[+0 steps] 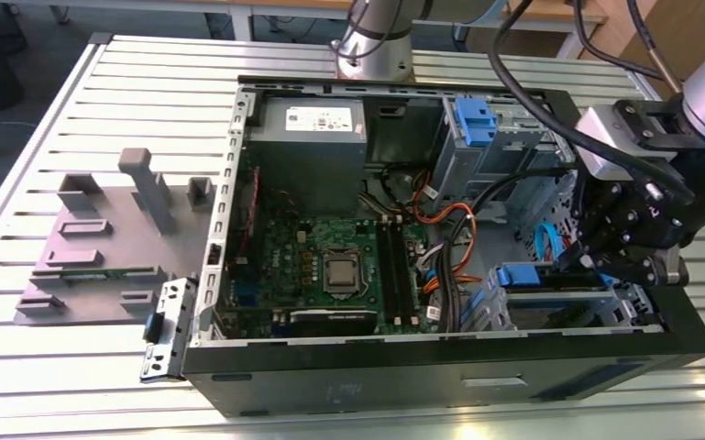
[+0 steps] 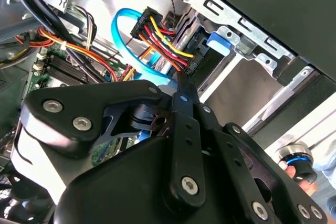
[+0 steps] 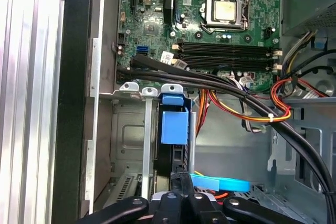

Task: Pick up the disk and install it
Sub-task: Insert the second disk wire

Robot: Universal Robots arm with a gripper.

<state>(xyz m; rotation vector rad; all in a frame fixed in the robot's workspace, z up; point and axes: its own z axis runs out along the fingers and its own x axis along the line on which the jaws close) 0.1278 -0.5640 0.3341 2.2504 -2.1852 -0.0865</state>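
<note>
One open computer case point(image 1: 695, 344) lies on its side on a slatted metal table point(image 1: 34, 137). One arm reaches in from the exterior view's right; its black gripper point(image 1: 597, 261) sits over the drive bay at the case's lower corner on that side.

The disk point(image 3: 174, 129): one, standing on edge in the bay slot, its blue carrier frame and handle toward the motherboard. In the exterior view the blue frame point(image 1: 526, 276) shows just beside the gripper. Its metal body is mostly hidden by the bay walls and the gripper.

Gripper state: in the first wrist view the black fingers point(image 3: 181, 182) come together over the dark rear edge of the disk, in the same line as the slot. Whether they clamp it or not, I cannot tell; any contact is hidden by the gripper's own links.

Counts:
- One motherboard point(image 1: 327, 266), one processor socket point(image 3: 224, 11), four memory slots point(image 3: 226, 56).
- One grey power supply point(image 1: 309, 128) at the far end of the case.
- One second blue carrier point(image 1: 472, 119) in the upper bay.
- One blue data cable point(image 2: 126, 45), looped; one bundle of red, yellow and orange wires point(image 2: 163, 38) ending in a black connector.
- One grey fixture point(image 1: 107, 238) on the table beside the case.

At the edge of the second wrist view, a person's fingers point(image 2: 302, 171) hold a blue-ringed object, cut off.
</note>
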